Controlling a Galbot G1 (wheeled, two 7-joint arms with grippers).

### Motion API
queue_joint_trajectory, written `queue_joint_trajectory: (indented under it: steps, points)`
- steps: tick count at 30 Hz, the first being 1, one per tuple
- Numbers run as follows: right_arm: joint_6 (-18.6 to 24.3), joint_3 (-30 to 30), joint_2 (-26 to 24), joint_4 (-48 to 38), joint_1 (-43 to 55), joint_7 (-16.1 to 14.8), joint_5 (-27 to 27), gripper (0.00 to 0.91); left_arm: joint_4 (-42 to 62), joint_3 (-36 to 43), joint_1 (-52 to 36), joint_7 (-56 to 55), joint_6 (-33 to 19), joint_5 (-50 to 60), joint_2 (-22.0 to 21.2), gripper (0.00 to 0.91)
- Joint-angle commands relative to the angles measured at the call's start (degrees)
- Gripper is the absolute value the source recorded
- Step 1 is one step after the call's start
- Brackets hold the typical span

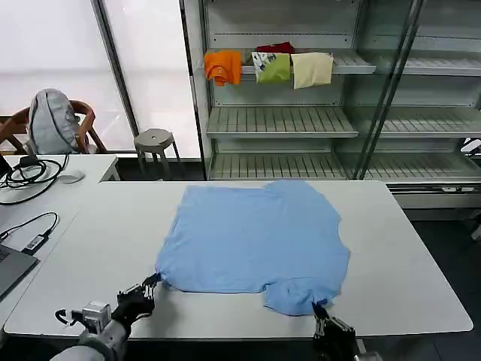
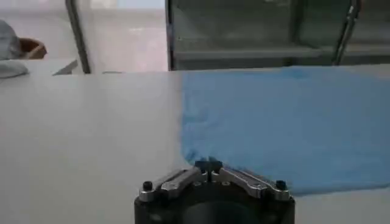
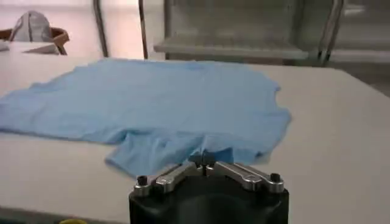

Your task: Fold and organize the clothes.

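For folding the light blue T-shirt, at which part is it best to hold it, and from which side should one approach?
Grip the light blue T-shirt at its two near-edge corners, coming from the table's near side. Apart from its lifted near edge, it lies flat, so only the thin edges offer a pinch. The left end effector seems closed on the near left corner, and the right end effector on the near sleeve.

**G1 hardware, visual check**

Left gripper [image 1: 150, 284]: black fingers and knuckles on a black body, with a silver-grey block and a light grey forearm behind it. Right gripper [image 1: 319, 308]: black, with some silver at the wrist. In the wrist views, each gripper has a round black housing, silver linkage bars, black pivot screws at the outer ends and dark fingertips.
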Motion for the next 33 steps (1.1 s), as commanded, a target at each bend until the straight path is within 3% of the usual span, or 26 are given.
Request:
queue_joint_trajectory:
  steps: [1, 9, 33]
  points:
    - [-1.9, 0.3, -1.5, -3.9, 14.6, 0.2, 4.6, 0.000, 4.9, 0.5, -12.7, 0.8, -0.4, -7.6, 0.7, 0.010]
    - [-2.4, -0.8, -2.6, -12.8, 23.1, -3.6, 5.2, 0.000, 11.4, 3.3, -18.3, 2.4, -0.6, -8.0, 1.0, 0.010]
    - [-1.9, -2.9, -1.3, -24.3, 31.1, -6.5, 4.8, 0.000, 19.7, 6.8, -23.0, 4.0, -0.8, -6.6, -1.9, 0.010]
